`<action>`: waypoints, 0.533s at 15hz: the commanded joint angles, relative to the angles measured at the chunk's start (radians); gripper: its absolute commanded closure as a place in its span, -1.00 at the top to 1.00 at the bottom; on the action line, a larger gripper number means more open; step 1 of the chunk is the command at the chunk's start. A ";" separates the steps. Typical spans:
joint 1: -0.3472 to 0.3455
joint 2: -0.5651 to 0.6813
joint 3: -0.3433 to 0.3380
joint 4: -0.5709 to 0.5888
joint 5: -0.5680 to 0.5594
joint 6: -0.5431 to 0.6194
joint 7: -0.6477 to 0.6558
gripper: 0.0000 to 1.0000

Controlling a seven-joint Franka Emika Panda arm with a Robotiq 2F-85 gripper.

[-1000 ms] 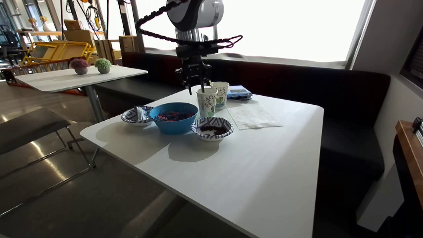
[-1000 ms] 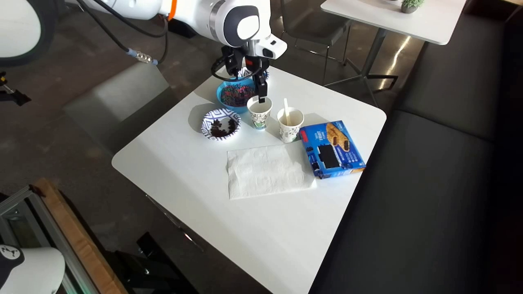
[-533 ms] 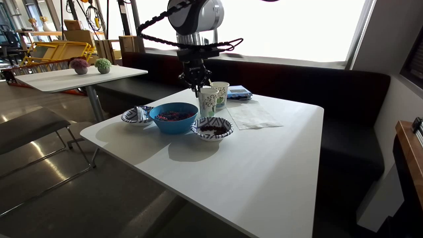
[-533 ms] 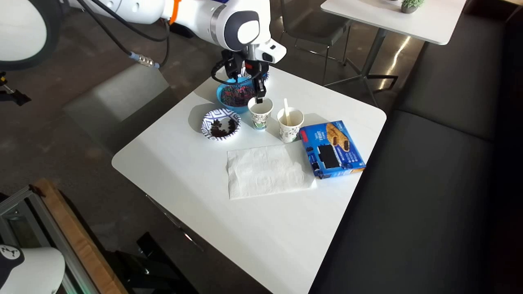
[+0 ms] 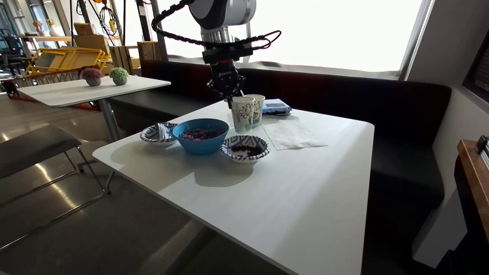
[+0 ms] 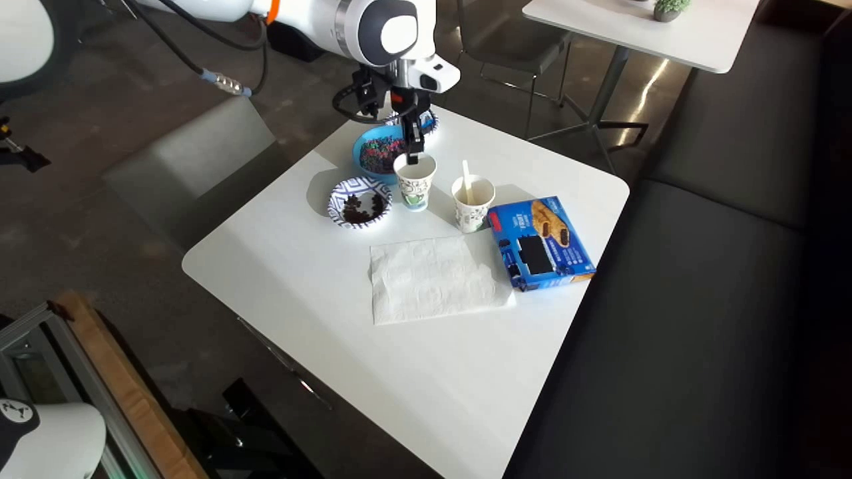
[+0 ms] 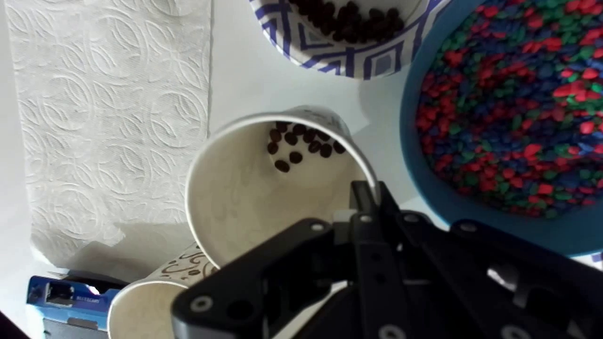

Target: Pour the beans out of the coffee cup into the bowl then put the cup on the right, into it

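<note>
The coffee cup (image 7: 235,202) has dark coffee beans (image 7: 295,157) at its bottom. My gripper (image 7: 375,190) is shut on its rim, one finger inside the cup and one outside. In both exterior views this printed paper cup (image 5: 243,116) (image 6: 415,189) is nearly upright and looks slightly raised; any gap beneath it is hard to see. Close beside it is the round blue bowl (image 5: 200,147), filled with red, green and blue bits. A second printed cup (image 6: 472,216) stands on the table with a pale stick in it.
A patterned paper bowl (image 5: 244,158) with dark beans stands in front of the held cup. Another patterned bowl (image 5: 149,135) holding a wrapper is beyond the blue bowl. A paper towel (image 6: 432,279) and a blue box (image 6: 542,246) lie on the white table (image 5: 305,191).
The jaws have come together on the cup's rim. Since then gripper and cup have shifted a little together, upward and toward the blue bowl's side. Bowls and second cup have stayed put.
</note>
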 commanded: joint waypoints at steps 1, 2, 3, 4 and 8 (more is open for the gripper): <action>0.038 -0.140 -0.017 -0.146 -0.027 0.002 0.047 -0.98; 0.038 -0.180 -0.011 -0.187 -0.027 0.013 0.041 -0.98; 0.038 -0.216 -0.007 -0.226 -0.029 0.014 0.034 -0.98; 0.028 -0.251 0.006 -0.265 -0.018 0.018 0.010 -0.98; -0.051 -0.359 0.079 -0.427 0.083 0.103 -0.157 -0.98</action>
